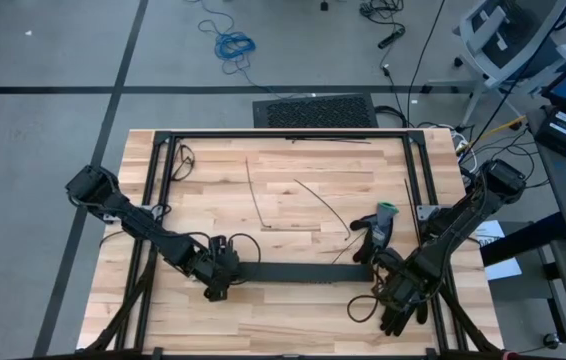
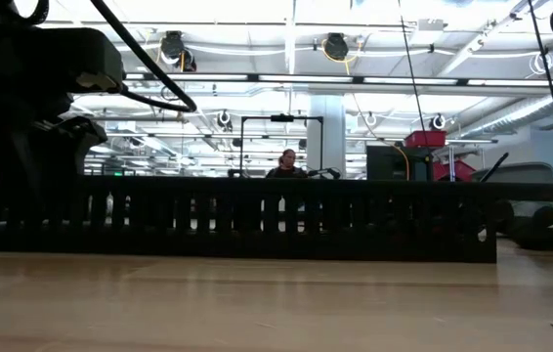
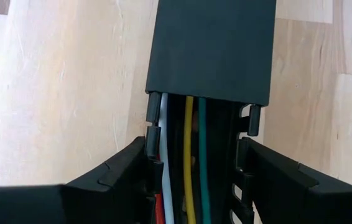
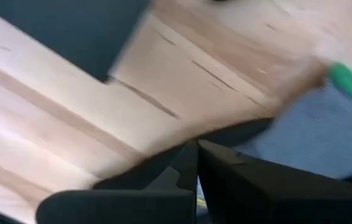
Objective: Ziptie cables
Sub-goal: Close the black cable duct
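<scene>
Black slotted duct (image 3: pixel 210 50) holds the cables (image 3: pixel 188 155) as the left gripper (image 3: pixel 191 180), jaws wide, straddles its end; squaring up before closing looks wise.

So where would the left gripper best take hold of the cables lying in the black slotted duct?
At the uncovered stretch of the cables just short of the duct's lid, coming from above. There the wires run parallel along the open duct, and the left gripper already straddles it with fingers open.
</scene>
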{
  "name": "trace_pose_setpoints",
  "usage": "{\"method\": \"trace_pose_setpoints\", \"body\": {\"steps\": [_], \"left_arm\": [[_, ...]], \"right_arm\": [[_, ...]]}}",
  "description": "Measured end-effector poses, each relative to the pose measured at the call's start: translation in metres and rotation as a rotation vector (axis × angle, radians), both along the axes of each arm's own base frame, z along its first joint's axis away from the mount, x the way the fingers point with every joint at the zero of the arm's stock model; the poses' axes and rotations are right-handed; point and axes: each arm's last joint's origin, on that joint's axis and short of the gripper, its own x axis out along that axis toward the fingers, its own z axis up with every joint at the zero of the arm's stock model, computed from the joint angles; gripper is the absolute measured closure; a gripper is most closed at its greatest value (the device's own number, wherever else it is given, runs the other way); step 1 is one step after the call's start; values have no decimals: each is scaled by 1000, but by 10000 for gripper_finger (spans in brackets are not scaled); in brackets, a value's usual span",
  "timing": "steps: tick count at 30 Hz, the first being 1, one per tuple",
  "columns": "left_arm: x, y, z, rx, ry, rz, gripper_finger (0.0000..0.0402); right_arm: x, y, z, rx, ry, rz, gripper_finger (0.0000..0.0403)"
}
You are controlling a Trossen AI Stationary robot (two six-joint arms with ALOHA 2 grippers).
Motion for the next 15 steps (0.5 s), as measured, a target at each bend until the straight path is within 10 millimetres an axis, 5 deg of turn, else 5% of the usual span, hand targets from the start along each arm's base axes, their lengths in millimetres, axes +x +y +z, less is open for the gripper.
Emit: {"method": "trace_pose_setpoints", "body": {"steps": [15], "left_arm": [[0,0,0,3,0,-5,162]], "right_arm": [[27,-26,-2,-40,-52,-77,403]]}}
